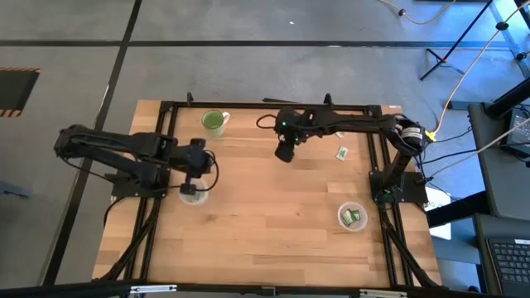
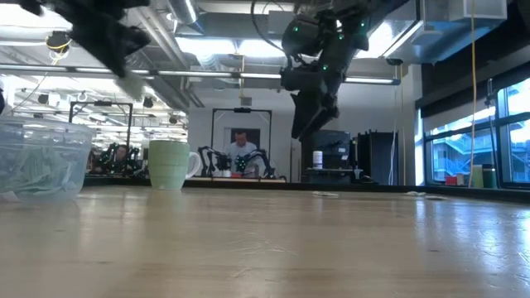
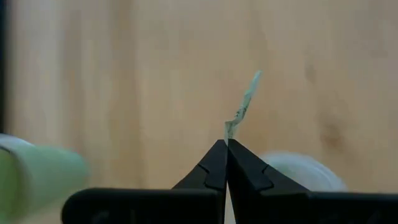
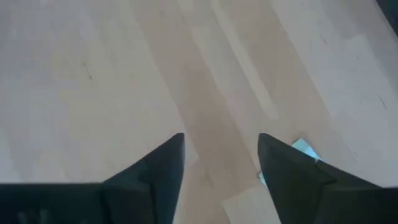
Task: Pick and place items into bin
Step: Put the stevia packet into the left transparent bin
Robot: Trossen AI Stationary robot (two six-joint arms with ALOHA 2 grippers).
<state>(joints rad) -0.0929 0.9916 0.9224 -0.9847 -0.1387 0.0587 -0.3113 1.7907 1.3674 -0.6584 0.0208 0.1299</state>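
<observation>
Holding: left gripper (image 3: 226, 144) pinches a packet (image 3: 244, 106) above the left bin (image 1: 193, 194).
Right gripper (image 4: 221, 155): wide, empty.

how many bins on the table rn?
2. One bin sits under the left gripper, which pinches a packet. The other bin is near the right arm's base, with packets inside. None seem hidden.

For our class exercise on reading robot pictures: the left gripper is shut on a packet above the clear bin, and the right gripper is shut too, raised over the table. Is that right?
One thing is wrong: the right gripper is open, not shut; the right wrist view shows bare table between its spread fingers. The rest holds: the left gripper is shut on a packet above the clear bin.
</observation>
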